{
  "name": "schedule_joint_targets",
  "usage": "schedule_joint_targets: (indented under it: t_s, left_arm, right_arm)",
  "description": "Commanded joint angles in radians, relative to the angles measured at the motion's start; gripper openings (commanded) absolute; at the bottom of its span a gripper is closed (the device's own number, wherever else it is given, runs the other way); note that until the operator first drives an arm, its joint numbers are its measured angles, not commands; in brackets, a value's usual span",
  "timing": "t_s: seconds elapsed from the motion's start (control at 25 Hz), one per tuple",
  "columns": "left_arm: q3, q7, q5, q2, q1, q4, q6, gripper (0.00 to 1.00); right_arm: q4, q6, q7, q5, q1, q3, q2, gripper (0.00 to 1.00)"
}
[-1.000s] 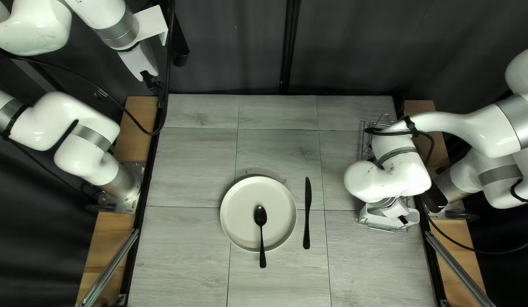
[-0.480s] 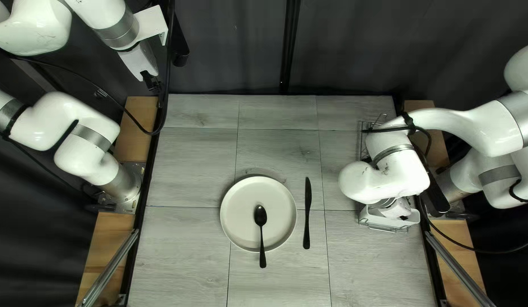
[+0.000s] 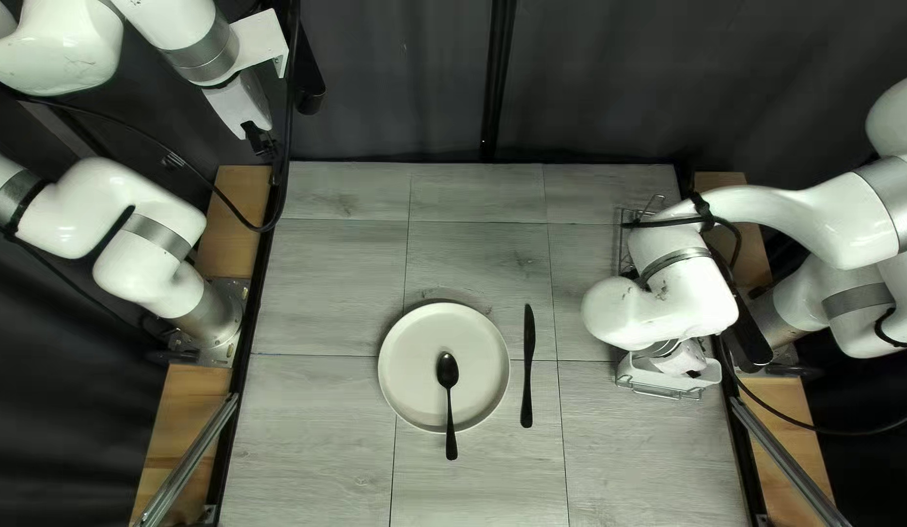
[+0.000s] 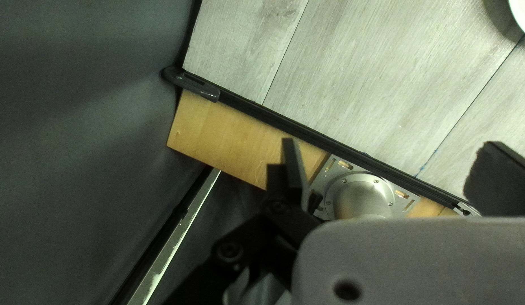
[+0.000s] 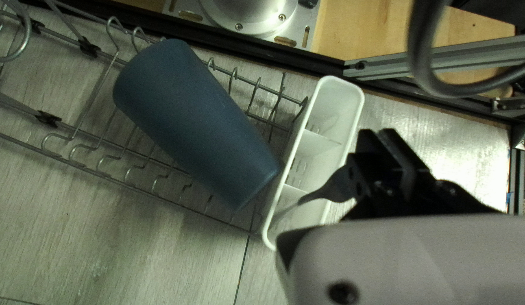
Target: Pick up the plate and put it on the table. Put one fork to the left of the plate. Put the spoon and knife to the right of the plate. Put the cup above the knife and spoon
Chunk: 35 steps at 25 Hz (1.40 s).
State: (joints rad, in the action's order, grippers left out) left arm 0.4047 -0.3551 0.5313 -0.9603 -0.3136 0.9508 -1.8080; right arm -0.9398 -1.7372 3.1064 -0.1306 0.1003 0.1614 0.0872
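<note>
"Utensils first?"

"One dark utensil [image 5: 333, 189], clenched in the right gripper [image 3: 683, 359]; tip over an end compartment of the three-part white caddy [image 5: 336, 90]. The fingers hid the rest; its kind I couldn't tell."

"Beside the caddy?"

"One wire rack [image 5: 142, 189], largely masked by the right arm from above, containing one blue cup [image 5: 194, 124], narrow end toward the caddy, mouth hidden."

"Tableware?"

"One pale plate [image 3: 419, 361], mid-table, only a sliver showing in the left wrist view. One black spoon [image 3: 448, 371], bowl on the plate, handle over its near rim. One black knife [image 3: 528, 371], right of the plate, apart."

"And the left gripper [image 3: 266, 146]?"

"Jaws released, spread wide, off the table's left edge."
</note>
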Motion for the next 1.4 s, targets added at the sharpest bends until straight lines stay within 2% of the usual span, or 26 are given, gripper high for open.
schedule_joint_targets:
  t_s: [0.04, 0.12, 0.28, 0.44, 0.68, 1.0, 1.04, 1.28, 1.4]
  left_arm:
    - [0.000, 0.000, 0.000, 0.000, 0.000, 0.000, 0.000, 1.00]
    - [0.000, 0.000, 0.000, 0.000, 0.000, 0.000, 0.000, 1.00]
    - [0.000, 0.000, 0.000, 0.000, 0.000, 0.000, 0.000, 1.00]
    - [0.000, 0.000, 0.000, 0.000, 0.000, 0.000, 0.000, 1.00]
    - [0.000, 0.000, 0.000, 0.000, 0.000, 0.000, 0.000, 1.00]
    - [0.000, 0.000, 0.000, 0.000, 0.000, 0.000, 0.000, 1.00]
    - [0.000, 0.000, 0.000, 0.000, 0.000, 0.000, 0.000, 1.00]
    - [0.000, 0.000, 0.000, 0.000, 0.000, 0.000, 0.000, 1.00]
    - [0.000, 0.000, 0.000, 0.000, 0.000, 0.000, 0.000, 1.00]
  right_arm:
    - [0.000, 0.000, 0.000, 0.000, 0.000, 0.000, 0.000, 0.00]
    - [0.004, 0.001, -0.021, 0.024, 0.005, 0.004, 0.002, 0.00]
    - [0.009, -0.098, -0.045, 0.030, 0.004, -0.003, 0.130, 0.00]
    - [-0.015, -0.169, -0.018, 0.031, 0.004, 0.000, 0.195, 0.00]
    - [-0.086, -0.250, 0.004, 0.060, -0.002, -0.002, 0.226, 0.00]
    - [-0.086, -0.250, 0.004, 0.060, -0.002, -0.002, 0.226, 0.00]
    - [-0.318, -0.246, -0.001, 0.136, 0.034, 0.061, 0.110, 0.00]
    - [-0.459, -0.183, -0.049, 0.258, 0.067, 0.103, -0.020, 0.00]
    - [-0.463, -0.185, -0.056, 0.281, 0.068, 0.102, -0.029, 0.00]
